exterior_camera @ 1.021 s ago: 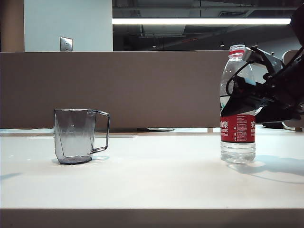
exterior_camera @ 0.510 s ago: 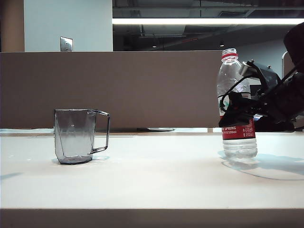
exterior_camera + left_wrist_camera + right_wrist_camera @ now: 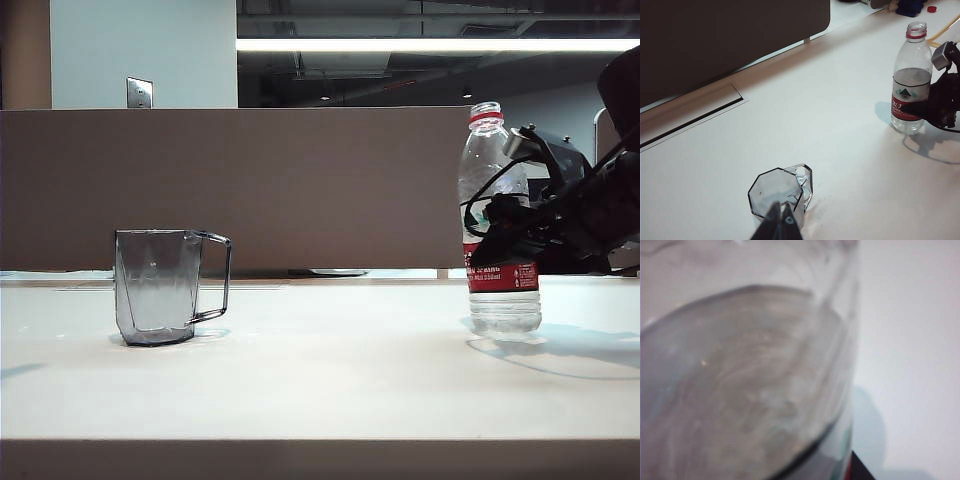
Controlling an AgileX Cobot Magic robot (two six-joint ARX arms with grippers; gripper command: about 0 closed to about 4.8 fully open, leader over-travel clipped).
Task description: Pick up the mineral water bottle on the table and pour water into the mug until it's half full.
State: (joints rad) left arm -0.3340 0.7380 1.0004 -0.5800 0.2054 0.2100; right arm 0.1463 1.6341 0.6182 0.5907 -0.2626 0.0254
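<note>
The bottle (image 3: 497, 220) stands upright on the table (image 3: 330, 380) at the right of the exterior view, cap off, its red neck ring near the top and the red label low on the body. The water (image 3: 912, 77) fills it to a little above the label, the level showing plainly in the left wrist view. The right gripper (image 3: 500, 232) reaches in from the right edge of the exterior view and sits against the bottle's middle, its dark fingers (image 3: 490, 212) lying across the upper part of the label. Its claw stands around the bottle, but whether it has closed tight on it cannot be told; the bottle's base appears to rest on the table. The right wrist view is filled at close range by the bottle's clear wall (image 3: 745, 375), blurred, with white table to the right of that frame and a corner of red label at the bottom edge. The mug (image 3: 158, 286) stands upright at the left of the exterior view, well apart from the bottle, handle toward the bottle, and looks empty. In the left wrist view the mug sits at lower centre of the frame, and the left gripper (image 3: 779, 225) hangs just above it at the bottom edge, its dark fingertips drawn together to a point with nothing between them. A red cap (image 3: 932, 8) lies at the far upper right of that view.
</note>
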